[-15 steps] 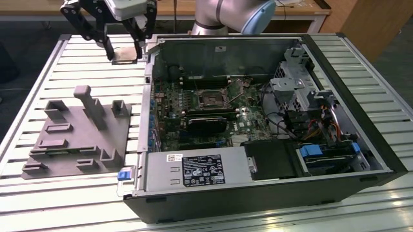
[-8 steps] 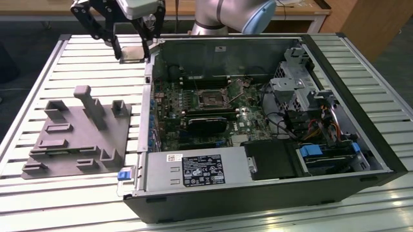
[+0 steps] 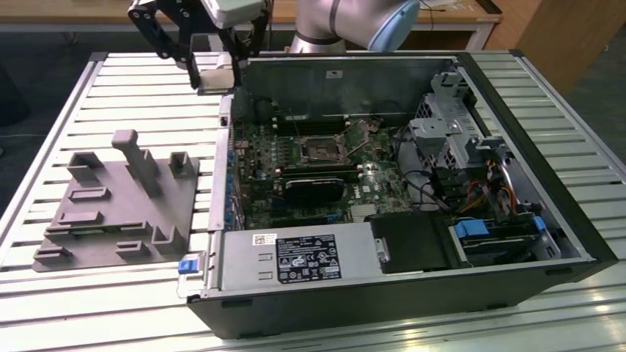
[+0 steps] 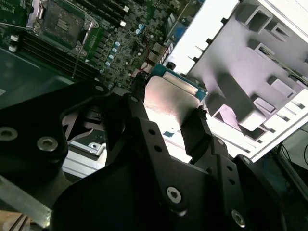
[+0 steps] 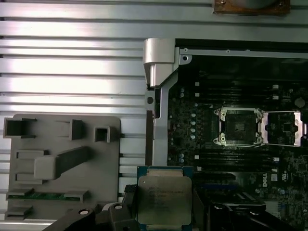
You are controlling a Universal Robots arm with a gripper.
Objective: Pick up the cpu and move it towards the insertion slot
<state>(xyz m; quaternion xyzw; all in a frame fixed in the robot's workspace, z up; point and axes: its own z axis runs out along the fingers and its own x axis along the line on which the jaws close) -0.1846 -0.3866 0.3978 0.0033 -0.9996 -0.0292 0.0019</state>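
Cpu [image 5: 164, 201] is clamped in the hand [image 4: 166, 113], with the black fingers [image 4: 198, 130] pressing on two opposite edges and the silvery top facing out between them. In the exterior view the hand [image 3: 217, 73] hangs high above the table [image 3: 146, 95], just beside the rim of the open computer case [image 3: 489, 88] and well above the grey fixture [image 3: 117, 213].

The insertion slot [image 5: 239, 126] lies below and ahead of the hand, inside the case on the motherboard; its metal frame stands open around a dark centre.

I think the main risk is the thin grip. The fingers hold only the edges, so a quick turn or a shake could let the plate slip or tilt. The case wall is also very near to the hand; a low path over it could knock the cpu out. If it arrives rotated, the corners would not match the socket and delicate contacts there may be damaged.
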